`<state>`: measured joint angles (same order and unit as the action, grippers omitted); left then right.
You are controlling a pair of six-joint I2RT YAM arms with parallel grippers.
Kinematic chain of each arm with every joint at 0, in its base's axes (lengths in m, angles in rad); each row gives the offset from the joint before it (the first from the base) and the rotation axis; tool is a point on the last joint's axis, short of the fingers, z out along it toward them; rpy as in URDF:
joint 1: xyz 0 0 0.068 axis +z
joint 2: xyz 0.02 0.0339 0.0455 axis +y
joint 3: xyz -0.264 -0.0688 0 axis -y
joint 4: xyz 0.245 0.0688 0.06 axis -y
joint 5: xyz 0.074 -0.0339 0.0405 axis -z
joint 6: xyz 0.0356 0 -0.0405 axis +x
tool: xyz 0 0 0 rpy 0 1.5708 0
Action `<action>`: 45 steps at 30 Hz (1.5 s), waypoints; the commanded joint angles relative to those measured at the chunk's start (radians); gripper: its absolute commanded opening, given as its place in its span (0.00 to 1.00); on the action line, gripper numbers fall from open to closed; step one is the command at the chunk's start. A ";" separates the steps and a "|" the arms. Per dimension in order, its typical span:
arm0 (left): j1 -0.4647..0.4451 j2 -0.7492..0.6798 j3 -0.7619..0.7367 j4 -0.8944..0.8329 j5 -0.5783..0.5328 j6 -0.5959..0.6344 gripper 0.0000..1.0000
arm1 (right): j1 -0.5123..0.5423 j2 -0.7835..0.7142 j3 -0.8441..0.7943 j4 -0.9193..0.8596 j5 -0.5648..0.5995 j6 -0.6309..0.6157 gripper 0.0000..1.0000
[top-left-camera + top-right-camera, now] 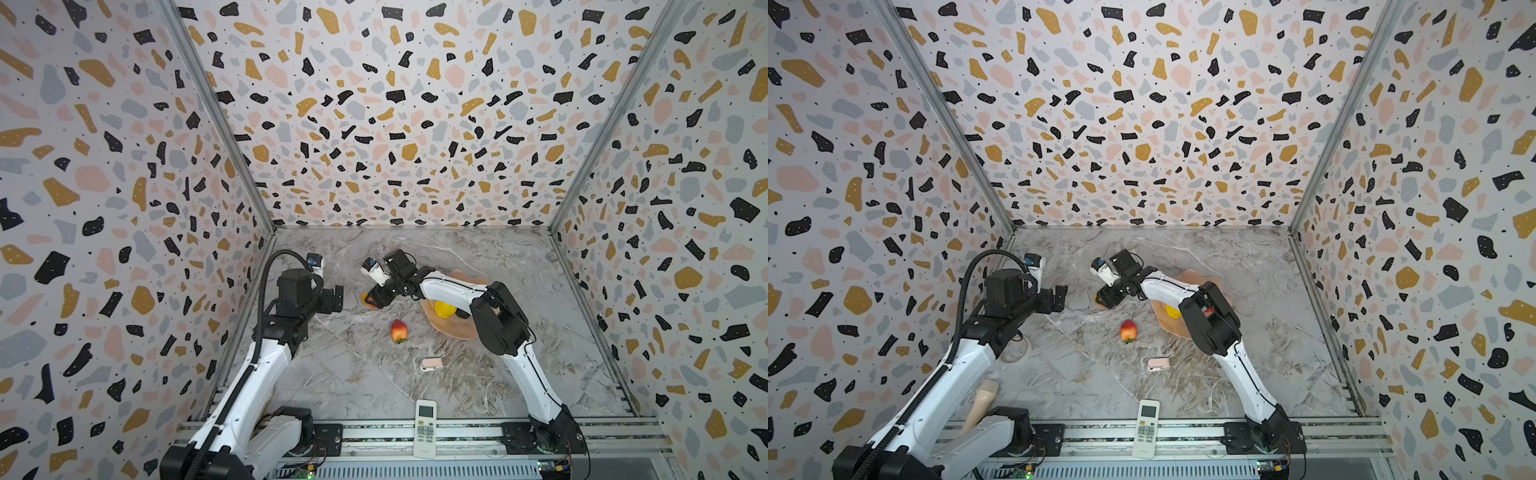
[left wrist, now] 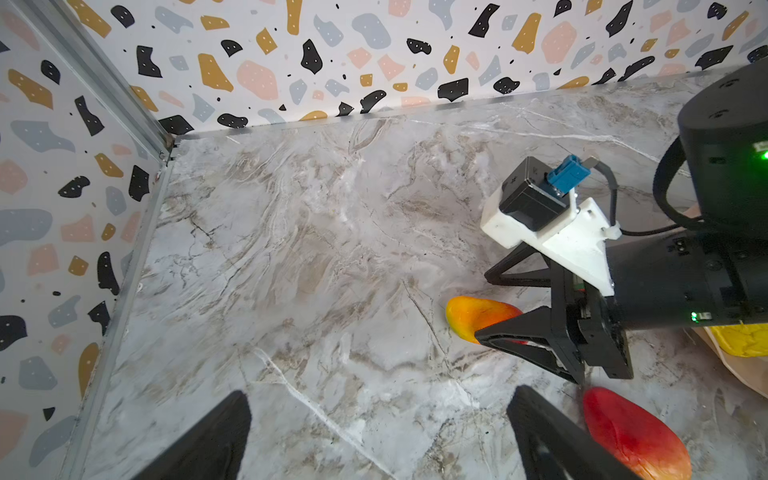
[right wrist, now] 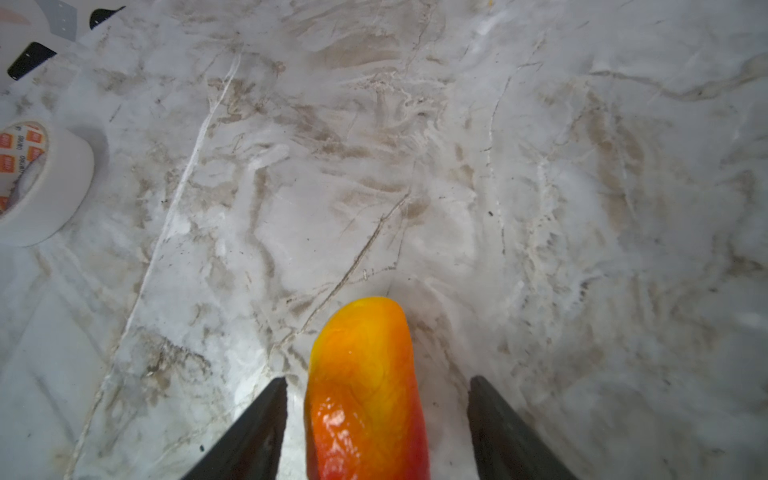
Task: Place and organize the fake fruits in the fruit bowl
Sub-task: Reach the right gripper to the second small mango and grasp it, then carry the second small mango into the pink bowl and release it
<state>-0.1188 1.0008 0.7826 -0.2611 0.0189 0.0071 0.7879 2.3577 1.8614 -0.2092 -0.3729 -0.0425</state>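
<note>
Fruit bowl lies partly hidden behind right arm; pink gadget nearby.

Small print beside orange logo squares inside the tape roll core — too blurred to read; nothing else legible.

3 fruits in fruit bowl at right, strawberry left of bowl, gadget before both, remote control at front edge

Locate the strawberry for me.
In both top views the strawberry lies on the marble table near the middle, left of the fruit bowl, between the right tool and the small pink gadget.
</note>
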 commanded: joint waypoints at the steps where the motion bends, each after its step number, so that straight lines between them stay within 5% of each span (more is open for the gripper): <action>1: 0.005 -0.012 0.017 0.025 0.009 -0.002 1.00 | 0.009 0.000 0.026 -0.013 -0.014 0.011 0.68; 11: 0.005 -0.011 0.018 0.024 0.006 0.000 1.00 | 0.018 0.020 0.043 -0.030 -0.016 0.009 0.64; 17: 0.005 -0.010 0.020 0.023 0.004 0.002 0.99 | 0.019 0.025 0.051 -0.045 -0.012 0.009 0.53; 25: 0.005 -0.010 0.020 0.023 0.001 0.002 1.00 | 0.017 -0.049 0.036 -0.060 0.025 0.000 0.17; 36: 0.005 -0.014 0.020 0.022 0.000 0.002 0.99 | -0.108 -0.453 -0.305 -0.078 0.127 -0.031 0.05; 40: 0.005 -0.014 0.021 0.022 0.003 0.002 0.99 | -0.189 -0.614 -0.441 -0.181 0.123 -0.063 0.00; 45: 0.005 -0.016 0.021 0.022 0.004 0.003 1.00 | -0.205 -0.764 -0.543 -0.315 0.262 -0.113 0.00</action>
<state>-0.1188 0.9997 0.7826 -0.2611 0.0185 0.0074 0.5598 1.6505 1.3602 -0.3843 -0.1932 -0.1112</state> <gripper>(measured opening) 0.995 0.456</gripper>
